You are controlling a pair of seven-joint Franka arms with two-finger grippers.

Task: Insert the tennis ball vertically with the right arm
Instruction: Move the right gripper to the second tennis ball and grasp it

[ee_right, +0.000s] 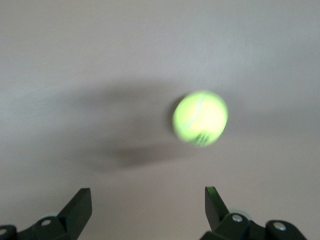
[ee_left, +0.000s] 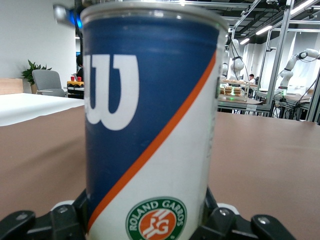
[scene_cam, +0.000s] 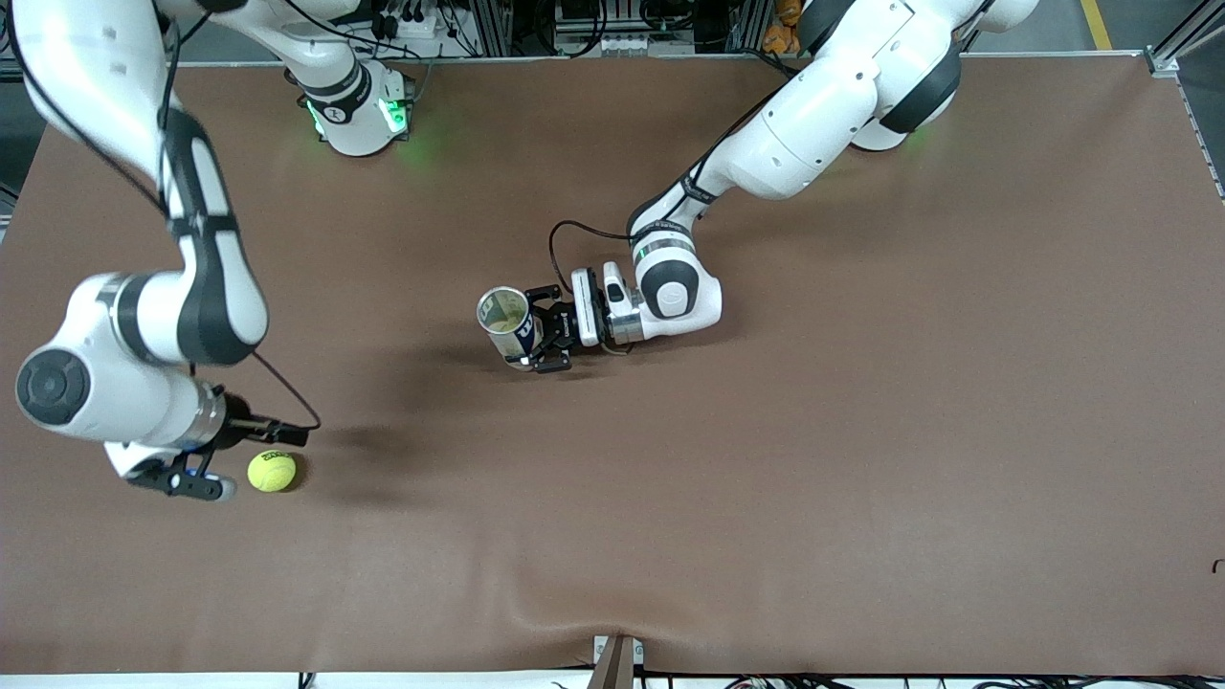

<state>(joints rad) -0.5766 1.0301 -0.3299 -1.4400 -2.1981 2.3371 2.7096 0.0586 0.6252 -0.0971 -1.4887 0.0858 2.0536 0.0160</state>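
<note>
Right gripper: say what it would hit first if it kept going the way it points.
Probably the tennis ball. The right gripper is open, and the ball lies on the brown table ahead of its fingers, slightly off centre, so one finger might brush it or miss.

The tennis ball (scene_cam: 272,471) is yellow-green with dark print. The can (ee_left: 150,125) is blue over white, split by a diagonal orange stripe, bearing a white W and a green-and-orange round badge. The worktop (scene_cam: 861,431) is brown.
</note>
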